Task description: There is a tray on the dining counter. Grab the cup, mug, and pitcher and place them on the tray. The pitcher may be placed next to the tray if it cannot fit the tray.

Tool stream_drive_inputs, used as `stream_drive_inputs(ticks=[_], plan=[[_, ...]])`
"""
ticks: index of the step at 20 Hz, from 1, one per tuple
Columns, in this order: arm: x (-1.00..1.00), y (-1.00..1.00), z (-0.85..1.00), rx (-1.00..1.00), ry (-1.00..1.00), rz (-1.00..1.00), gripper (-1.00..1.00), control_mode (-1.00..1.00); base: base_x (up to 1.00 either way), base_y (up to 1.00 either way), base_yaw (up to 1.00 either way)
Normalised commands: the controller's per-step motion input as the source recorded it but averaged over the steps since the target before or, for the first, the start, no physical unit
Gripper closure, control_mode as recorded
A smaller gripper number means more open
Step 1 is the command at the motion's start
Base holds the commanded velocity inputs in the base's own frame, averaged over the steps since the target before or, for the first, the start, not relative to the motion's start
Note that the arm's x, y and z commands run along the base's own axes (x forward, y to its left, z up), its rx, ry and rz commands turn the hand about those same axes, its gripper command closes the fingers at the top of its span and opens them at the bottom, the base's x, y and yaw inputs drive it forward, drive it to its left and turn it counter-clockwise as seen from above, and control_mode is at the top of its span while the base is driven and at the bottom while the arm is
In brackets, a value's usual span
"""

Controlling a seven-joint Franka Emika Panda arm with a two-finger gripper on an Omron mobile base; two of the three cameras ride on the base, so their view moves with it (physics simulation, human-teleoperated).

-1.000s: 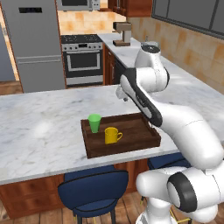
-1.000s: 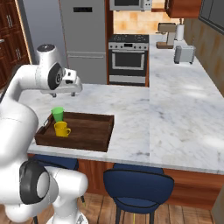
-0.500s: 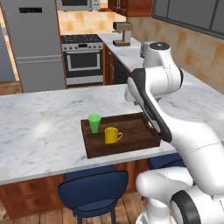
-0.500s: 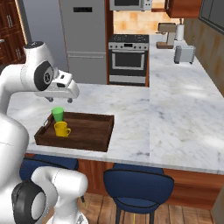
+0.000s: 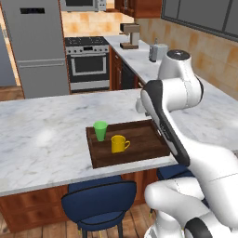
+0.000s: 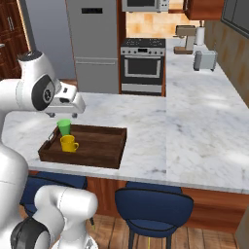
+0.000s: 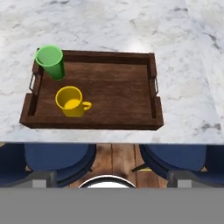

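With the cup (image 7: 50, 61) and mug (image 7: 71, 101) both upright at one end of the tray (image 7: 114, 89), the pitcher is what remains, and nothing here says where it stands. The end effector (image 6: 62, 103) hangs above the tray's middle with its jaws fully spread and nothing between them. The main risk, as I judge it, comes later: a tall, liquid-filled pitcher carried in low could clip the cup or mug and tip one, or catch the raised rim and slosh (the free end is the safer landing). The tray lies near the stool-side edge of the desk (image 5: 42, 135), so a hard nudge might push it toward the overhang. Its long axis runs parallel to that edge, handles at the short ends. The mug's handle points toward the tray's empty half.
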Motion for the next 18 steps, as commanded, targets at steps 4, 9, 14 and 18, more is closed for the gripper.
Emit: stream_drive_inputs(ticks=[4,9,14,18], plan=[[0.0,-0.1,0.19,0.02,0.0,0.01,-1.0,-1.0,0.0,0.0,0.0],[0.0,-0.3,0.11,0.04,0.01,0.0,-1.0,-1.0,0.0,0.0,0.0],[-0.07,-0.1,0.0,0.0,0.0,0.0,-1.0,-1.0,0.0,0.0,0.0],[-0.09,0.0,0.0,0.0,0.0,0.0,-1.0,1.0,-0.67,0.24,0.0]])
